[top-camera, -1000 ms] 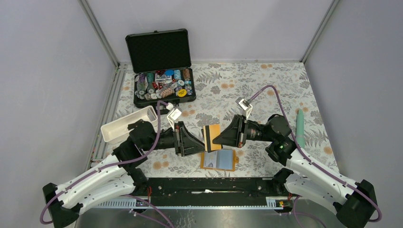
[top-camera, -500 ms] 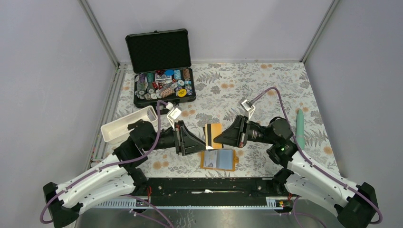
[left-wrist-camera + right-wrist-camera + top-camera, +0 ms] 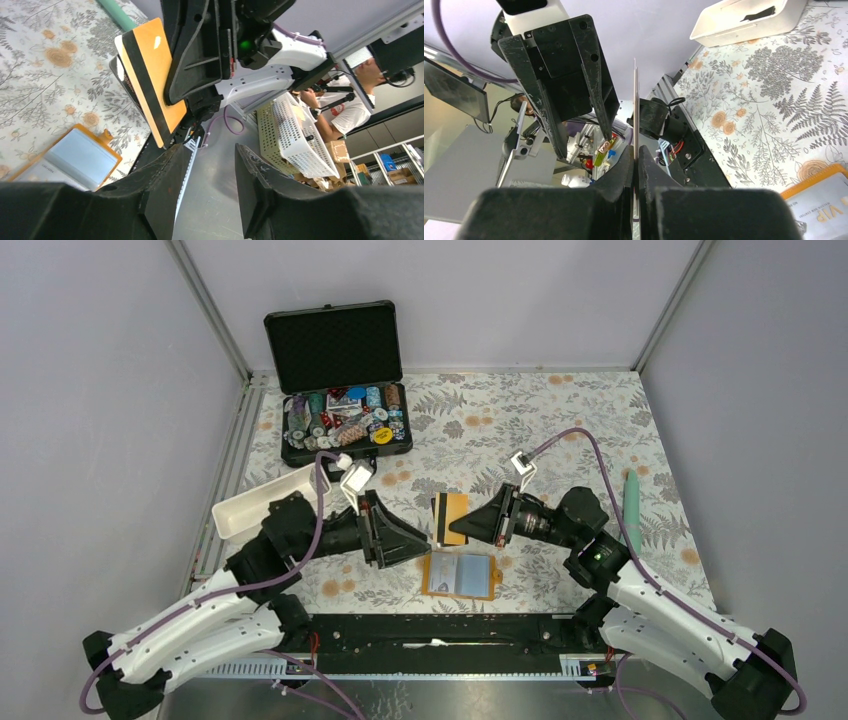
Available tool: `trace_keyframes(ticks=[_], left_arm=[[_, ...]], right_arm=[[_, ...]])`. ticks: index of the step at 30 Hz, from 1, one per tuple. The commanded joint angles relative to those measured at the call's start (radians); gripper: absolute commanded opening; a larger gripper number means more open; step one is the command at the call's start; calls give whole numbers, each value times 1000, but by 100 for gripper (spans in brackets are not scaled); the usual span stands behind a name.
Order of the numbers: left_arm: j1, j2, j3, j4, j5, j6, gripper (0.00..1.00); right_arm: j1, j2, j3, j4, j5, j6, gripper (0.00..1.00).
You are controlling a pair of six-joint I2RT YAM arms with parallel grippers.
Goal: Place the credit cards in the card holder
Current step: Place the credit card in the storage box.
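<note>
One orange card (image 3: 450,518) and a dark one behind it are now pinched by the right gripper (image 3: 464,530) alone. The left gripper (image 3: 424,540) has spread empty and let go, with the wallet (image 3: 460,576) open just below.

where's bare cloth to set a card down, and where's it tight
Widest bare cloth lies far right, between the case and the green stick. A smaller strip sits right of the card holder, before the right arm. Tight: the middle, where left gripper and right gripper meet at the cards, and the left by the tray.
</note>
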Motion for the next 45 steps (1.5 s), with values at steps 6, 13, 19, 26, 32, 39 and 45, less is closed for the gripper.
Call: trace_keyframes(ticks=[6,13,19,26,32,39,45], left_arm=[[-4,94,94,-96,-128,13,52],[-5,135,85,-98,-131,-7,47],[-4,144,39,10,-102,-57,37],[-4,159,8,87,-70,-91,30],[-4,154,-12,120,-59,-106,16],[-4,133,-77,200,-54,-161,0],[-4,90,-88,204,-69,-163,0]], right_arm=[[3,7,29,0,15,-48,0],[3,9,17,7,9,-41,0],[2,13,11,37,-12,-18,0],[2,20,9,52,-32,-7,0],[2,31,5,67,-63,-1,0],[2,7,-12,37,-98,-10,15],[1,-52,-35,29,-126,-13,39]])
